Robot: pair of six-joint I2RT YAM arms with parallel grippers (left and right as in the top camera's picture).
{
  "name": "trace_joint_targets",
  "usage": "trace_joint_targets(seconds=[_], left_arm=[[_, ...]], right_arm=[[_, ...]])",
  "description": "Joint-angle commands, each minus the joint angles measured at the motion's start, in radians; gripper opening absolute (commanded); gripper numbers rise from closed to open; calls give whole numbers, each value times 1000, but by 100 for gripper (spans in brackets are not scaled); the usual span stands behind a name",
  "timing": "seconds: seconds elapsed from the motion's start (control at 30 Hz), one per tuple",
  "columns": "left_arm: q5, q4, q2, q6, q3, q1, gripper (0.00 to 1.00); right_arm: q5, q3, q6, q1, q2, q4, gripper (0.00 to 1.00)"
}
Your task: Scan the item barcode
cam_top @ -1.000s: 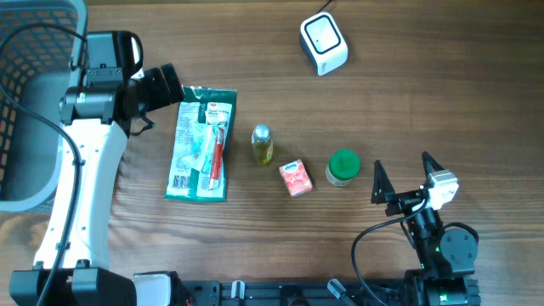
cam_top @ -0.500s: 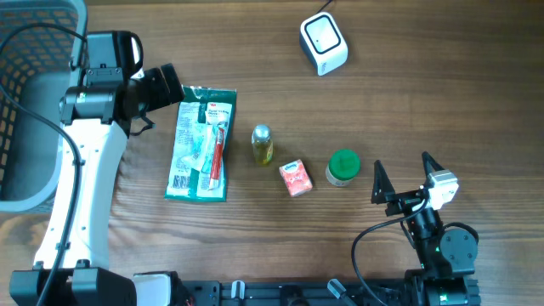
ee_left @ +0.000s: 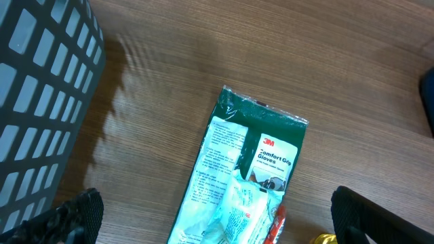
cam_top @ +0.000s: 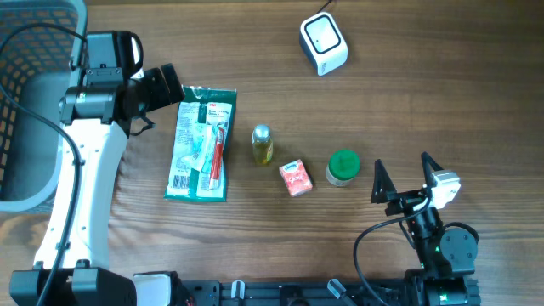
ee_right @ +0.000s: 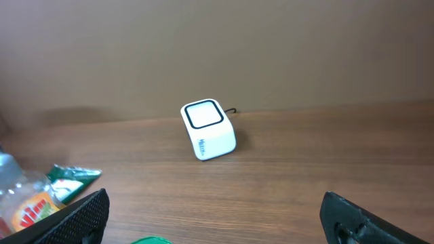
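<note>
The white barcode scanner (cam_top: 323, 44) stands at the back of the table, also in the right wrist view (ee_right: 208, 129). Four items lie in a row: a green glove packet (cam_top: 201, 143), a small silver-capped bottle (cam_top: 263, 144), a red carton (cam_top: 296, 178) and a green-lidded jar (cam_top: 343, 167). My left gripper (cam_top: 168, 87) hovers open by the packet's top left corner; the packet (ee_left: 244, 176) lies between and beyond its fingers (ee_left: 71, 217). My right gripper (cam_top: 405, 174) is open and empty near the front edge, right of the jar.
A grey plastic basket (cam_top: 25, 102) takes up the far left edge, close behind the left arm. The scanner's cable runs off the back of the table. Bare wood lies between the item row and the scanner.
</note>
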Motion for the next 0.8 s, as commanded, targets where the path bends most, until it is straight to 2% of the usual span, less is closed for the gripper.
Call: trace_joint_targets(seconds=[0.0,0.07,0.17,0.37,0.53,0.63,0.77], left_arm=[[11,3,-7,-9,14,4,100],[11,3,-7,-9,14,4,100],[11,3,-7,-9,14,4,100],[11,3,-7,-9,14,4,100],[11,3,-7,-9,14,4,100],[11,3,-7,-9,14,4,100],[11,3,-7,-9,14,4,100]], right_arm=[[2,-1,197,-3,6,3,100],[-38,-1,251,-3,6,6,100],[-149,0,252,-3,6,18,100],[-180,97,254,-3,15,-61,100],[-161,280,251,-3,94,-172,100],[-164,435,232,-3,203,-260,100],[-164,693,225,-3,392,-481,100]])
